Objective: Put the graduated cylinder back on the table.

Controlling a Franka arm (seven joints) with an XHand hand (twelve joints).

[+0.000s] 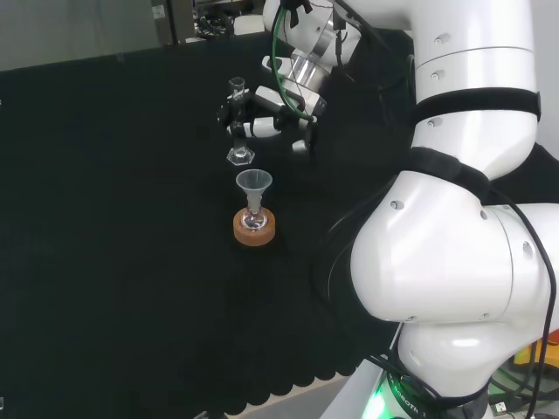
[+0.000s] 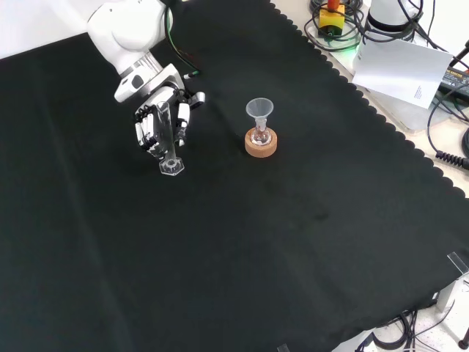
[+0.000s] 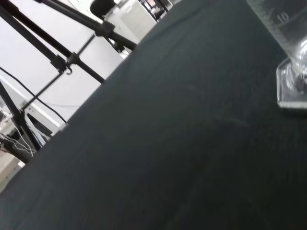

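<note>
A clear graduated cylinder (image 1: 238, 122) with a hexagonal foot (image 1: 240, 157) stands about upright, its foot at or just above the black cloth; I cannot tell if it touches. The black and white hand (image 1: 262, 122) is curled round its tube. In the front view the hand (image 2: 157, 121) grips the cylinder (image 2: 167, 136) with the foot (image 2: 172, 166) below the fingers. In the wrist view the cylinder's base (image 3: 292, 84) and marked tube show close up.
A clear funnel (image 1: 254, 183) sits in a small flask on a cork ring (image 1: 254, 229), nearer than the cylinder in the head view. In the front view the cork ring (image 2: 261, 143) lies to the right of the hand in the picture. A white paper (image 2: 401, 70) lies off the cloth.
</note>
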